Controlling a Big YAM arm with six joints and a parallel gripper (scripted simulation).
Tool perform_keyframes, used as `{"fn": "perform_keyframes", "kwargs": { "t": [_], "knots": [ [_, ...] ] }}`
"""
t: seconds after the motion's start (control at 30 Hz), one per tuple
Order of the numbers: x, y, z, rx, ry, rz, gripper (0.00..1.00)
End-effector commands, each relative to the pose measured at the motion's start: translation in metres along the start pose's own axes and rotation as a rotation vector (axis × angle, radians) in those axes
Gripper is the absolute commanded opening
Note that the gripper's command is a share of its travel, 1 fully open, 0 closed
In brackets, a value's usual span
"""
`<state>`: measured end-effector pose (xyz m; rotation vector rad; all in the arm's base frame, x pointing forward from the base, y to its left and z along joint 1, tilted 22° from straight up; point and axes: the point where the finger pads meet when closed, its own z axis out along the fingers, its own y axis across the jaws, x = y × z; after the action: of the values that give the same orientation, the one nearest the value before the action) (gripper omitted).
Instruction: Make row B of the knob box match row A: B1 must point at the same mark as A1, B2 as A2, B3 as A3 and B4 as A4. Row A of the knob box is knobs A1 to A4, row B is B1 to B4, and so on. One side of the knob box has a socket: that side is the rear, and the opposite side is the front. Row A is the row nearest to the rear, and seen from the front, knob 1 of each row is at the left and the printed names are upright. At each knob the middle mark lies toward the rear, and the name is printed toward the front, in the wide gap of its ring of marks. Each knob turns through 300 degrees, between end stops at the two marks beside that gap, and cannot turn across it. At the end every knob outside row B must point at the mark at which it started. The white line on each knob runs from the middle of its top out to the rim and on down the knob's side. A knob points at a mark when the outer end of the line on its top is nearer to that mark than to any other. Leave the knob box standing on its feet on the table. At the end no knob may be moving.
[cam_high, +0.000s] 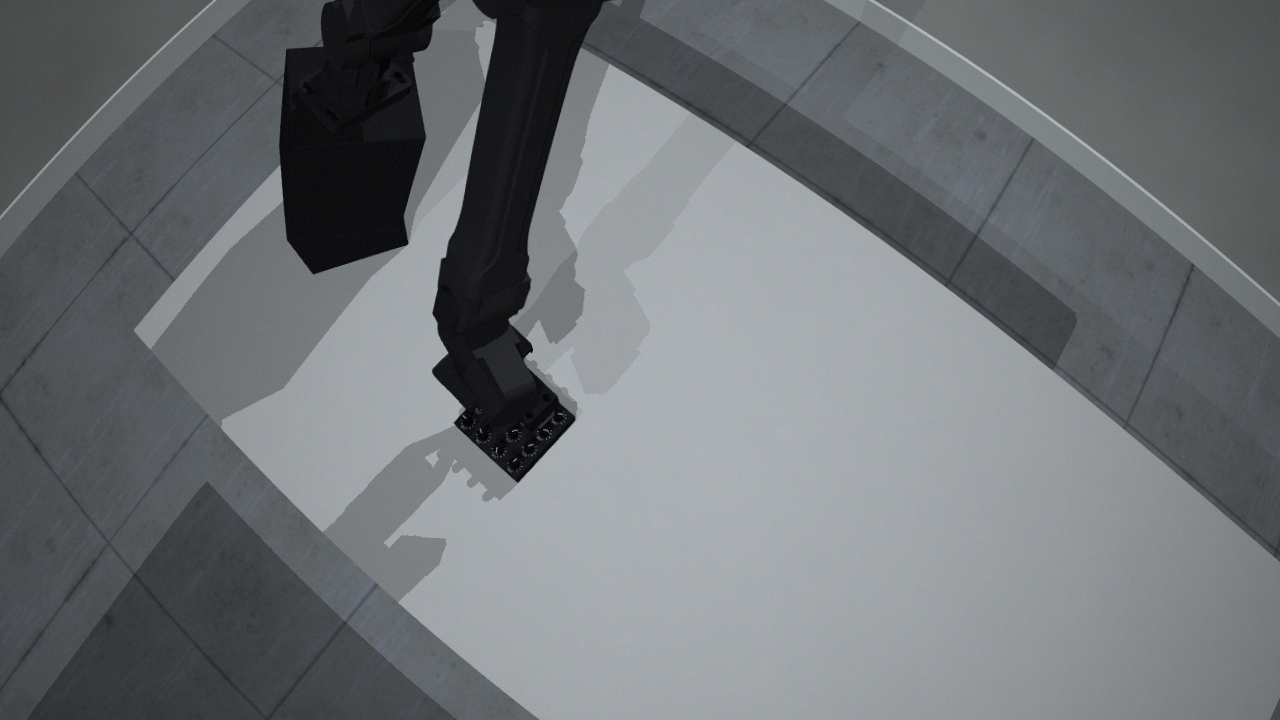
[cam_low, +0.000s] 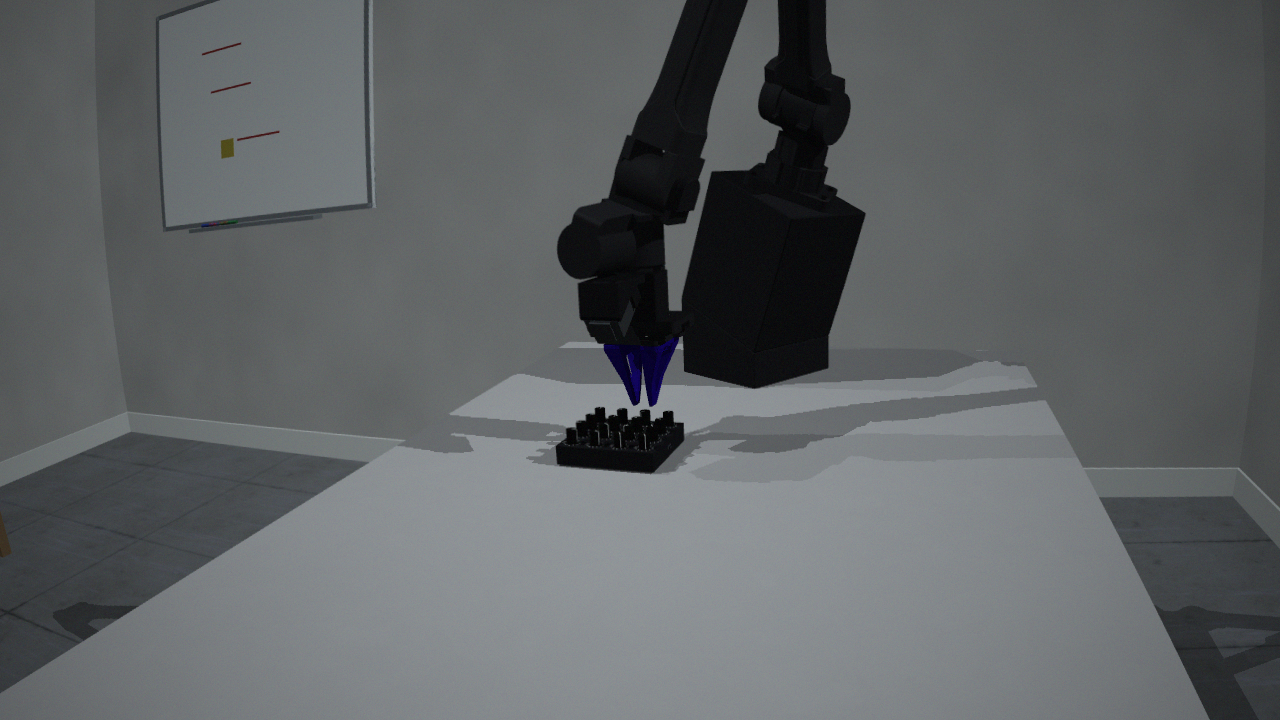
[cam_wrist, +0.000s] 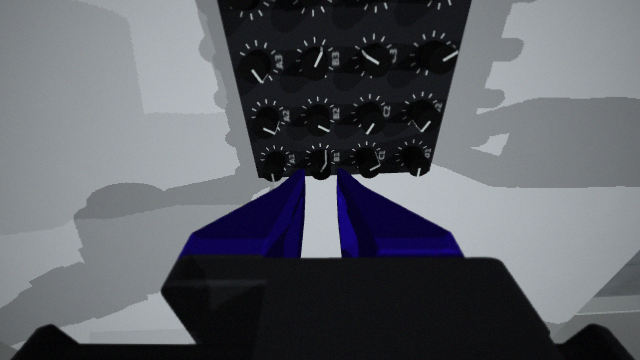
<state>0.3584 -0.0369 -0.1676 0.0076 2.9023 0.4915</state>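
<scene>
Hovering our gripper (cam_wrist: 320, 175) above knob B1 (cam_wrist: 320, 161) at the knob box (cam_low: 621, 440) edge, fingers narrowly parted, gripping nothing; we see bare table (cam_low: 680, 573) toward the near edge.

Black knob box (cam_low: 619, 444) stands flat on the table, knobs up. In the wrist view B1 (cam_wrist: 320, 162) has its white line at 12 o'clock and B2 (cam_wrist: 317, 119) at about 4 o'clock.

Grey walls, tiled floor (cam_low: 223, 501), whiteboard (cam_low: 264, 111), white table (cam_low: 626, 582).
</scene>
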Motion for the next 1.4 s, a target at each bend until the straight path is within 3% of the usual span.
{"fn": "perform_keyframes", "kwargs": {
  "t": [0.0,1.37],
  "knots": [
    [0.0057,-0.0027,0.0025,0.004,0.002,0.004,0.18],
    [0.0086,-0.0045,0.0017,0.005,-0.001,0.002,0.18]
  ]
}}
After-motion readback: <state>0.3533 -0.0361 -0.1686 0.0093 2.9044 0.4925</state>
